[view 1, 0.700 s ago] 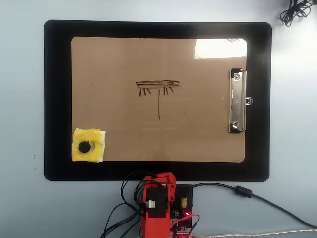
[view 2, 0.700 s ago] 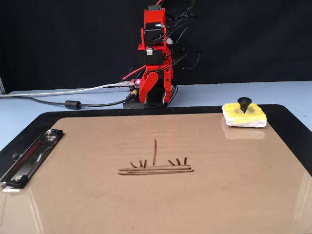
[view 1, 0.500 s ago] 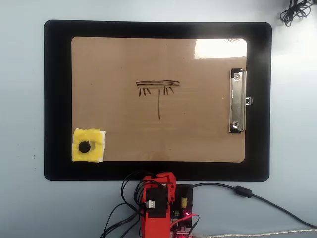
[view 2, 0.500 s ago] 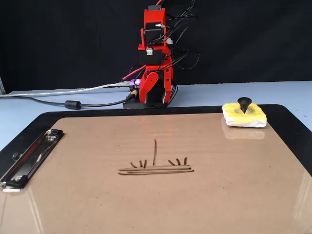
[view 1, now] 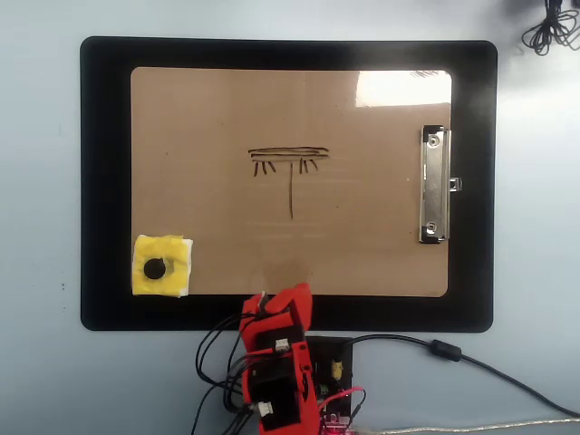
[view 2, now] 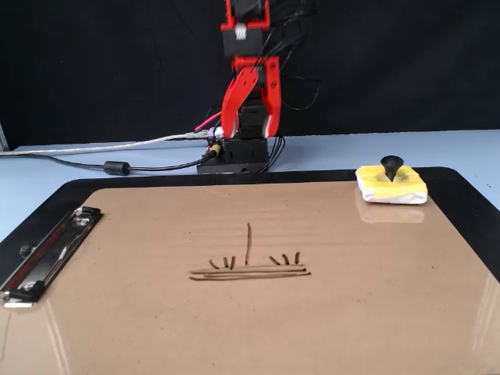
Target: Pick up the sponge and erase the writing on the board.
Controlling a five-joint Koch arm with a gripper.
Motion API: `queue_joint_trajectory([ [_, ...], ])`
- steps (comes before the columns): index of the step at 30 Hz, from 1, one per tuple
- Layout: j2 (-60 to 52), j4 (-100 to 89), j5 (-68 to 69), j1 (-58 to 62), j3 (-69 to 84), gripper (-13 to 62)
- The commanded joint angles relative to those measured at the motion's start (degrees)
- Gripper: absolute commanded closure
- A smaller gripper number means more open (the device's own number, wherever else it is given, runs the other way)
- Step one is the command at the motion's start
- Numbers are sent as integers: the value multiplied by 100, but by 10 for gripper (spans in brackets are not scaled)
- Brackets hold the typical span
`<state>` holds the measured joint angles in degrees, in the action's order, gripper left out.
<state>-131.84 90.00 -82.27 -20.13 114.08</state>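
Setting: Resting on a pale blue table (view 1: 41,181), a black mat (view 1: 104,181) carries everything the job needs, likely to keep the work from sliding and to frame it for the cameras.

Board: The brown board (view 1: 208,109) lies flat on the mat, its silver clip (view 1: 434,186) on the right short edge in the overhead view, well apart from the marks, so it should not get in the way of wiping.

Arm: The red arm (view 1: 276,362) sits folded over its base just off the mat's near edge, opposite the middle of the board, a parked pose from which both sponge and marks look reachable.

Fingers: The fingers (view 1: 281,299) point toward the board edge and touch nothing; whether they are apart or together cannot be told, since no view shows the tips clearly.

Sponge: The yellow sponge (view 1: 161,266) sits on the board's lower-left corner in the overhead view, overlapping the edge toward the mat. Square, white along one side, it has a black knob (view 2: 390,165) standing up at its centre, probably as a grip. It appears untouched, so the pick-up is not yet done.

Writing: The writing (view 1: 290,163) lies near the board's middle, well apart from the sponge: two long lines, short slanted dashes beside them and one stem, all thin, dark and unsmeared.
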Motion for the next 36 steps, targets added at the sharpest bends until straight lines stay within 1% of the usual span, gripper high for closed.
queue_joint_trajectory([
  [1,-211,-606,-958,-1292,-185,162],
  [3,-211,-1723,-1960,-2531,-158,163],
  [5,-185,-3103,-2593,-3656,158,163],
  [6,-185,-3718,-2698,-3929,387,163],
  [9,-114,-6108,-2505,-4201,1441,163],
  [11,97,-7585,-2118,-4271,2153,163],
  [13,378,-8719,-1582,-4289,2856,163],
  [15,738,-9519,-1230,-4289,3164,163],
  [20,2224,-10556,-1169,-4280,3067,162],
  [22,2602,-10811,-1143,-4289,2988,162],
  [33,3190,-10881,-1143,-4315,2936,168],
  [36,3226,-10881,-1143,-4307,2927,216],
])
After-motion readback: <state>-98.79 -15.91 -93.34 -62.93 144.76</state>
